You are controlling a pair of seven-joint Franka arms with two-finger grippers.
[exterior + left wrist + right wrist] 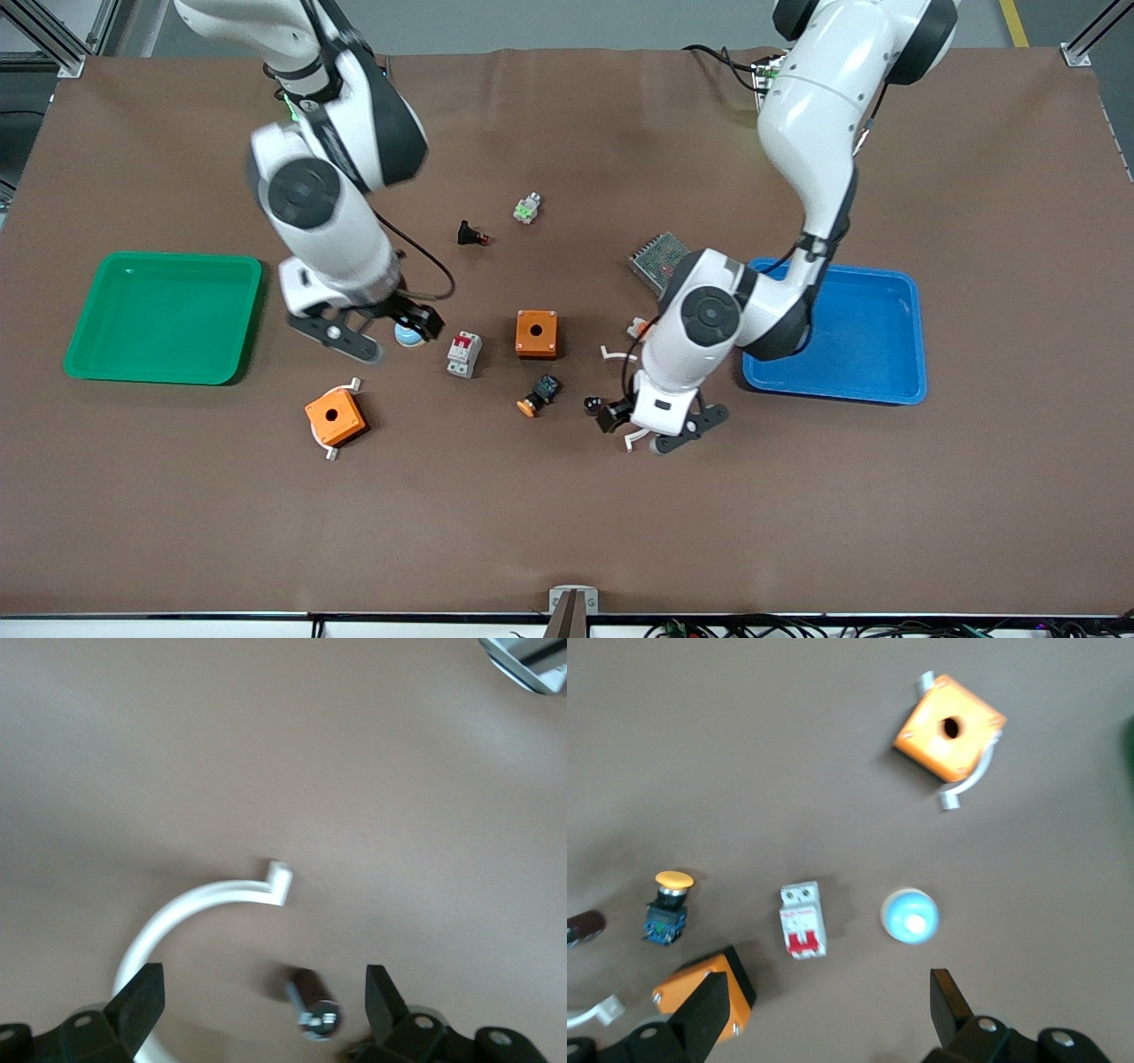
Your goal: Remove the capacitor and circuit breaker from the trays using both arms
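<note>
Beside the breaker, a blue dome under the open right gripper; left gripper open over the capacitor.

Matt brown table cloth, glossy plastic green tray, seemingly shiny-metal-ended capacitor
</note>
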